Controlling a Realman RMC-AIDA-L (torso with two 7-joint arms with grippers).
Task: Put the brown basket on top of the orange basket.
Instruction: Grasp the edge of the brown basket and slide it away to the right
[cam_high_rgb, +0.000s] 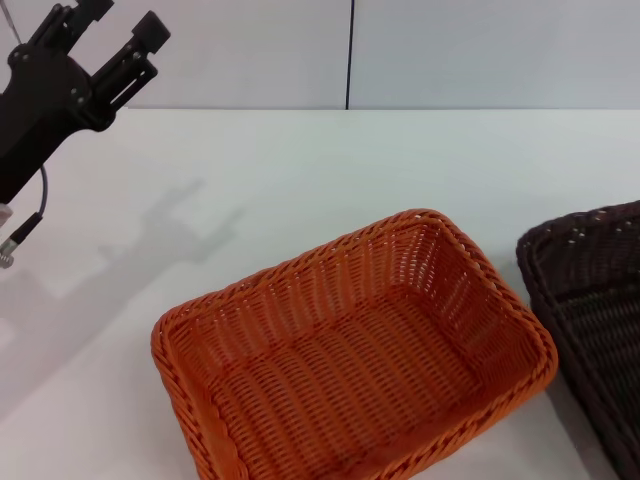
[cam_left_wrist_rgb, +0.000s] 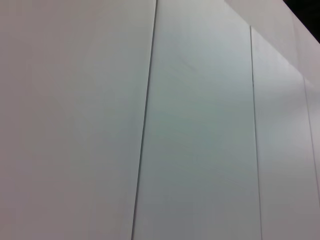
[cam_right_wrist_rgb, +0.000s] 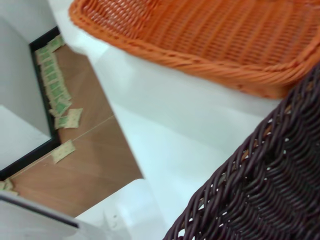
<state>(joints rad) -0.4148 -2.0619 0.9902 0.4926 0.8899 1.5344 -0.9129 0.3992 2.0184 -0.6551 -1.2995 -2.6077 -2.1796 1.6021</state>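
Note:
The orange basket (cam_high_rgb: 352, 352) lies empty on the white table, near the front and centre of the head view. To its right sits the brown basket (cam_high_rgb: 594, 292), partly cut off by the picture's edge, with a narrow gap between the two. My left gripper (cam_high_rgb: 122, 28) hangs raised at the far left, well above the table and away from both baskets, open with nothing in it. The right wrist view looks closely at the brown basket's braided rim (cam_right_wrist_rgb: 260, 185), with the orange basket (cam_right_wrist_rgb: 215, 35) beyond it. My right gripper does not show.
The white table (cam_high_rgb: 300, 170) stretches back to a pale panelled wall (cam_high_rgb: 450, 50). In the right wrist view the table's edge (cam_right_wrist_rgb: 125, 145) drops to a wooden floor (cam_right_wrist_rgb: 85, 165) strewn with paper scraps. The left wrist view shows only wall panels (cam_left_wrist_rgb: 200, 125).

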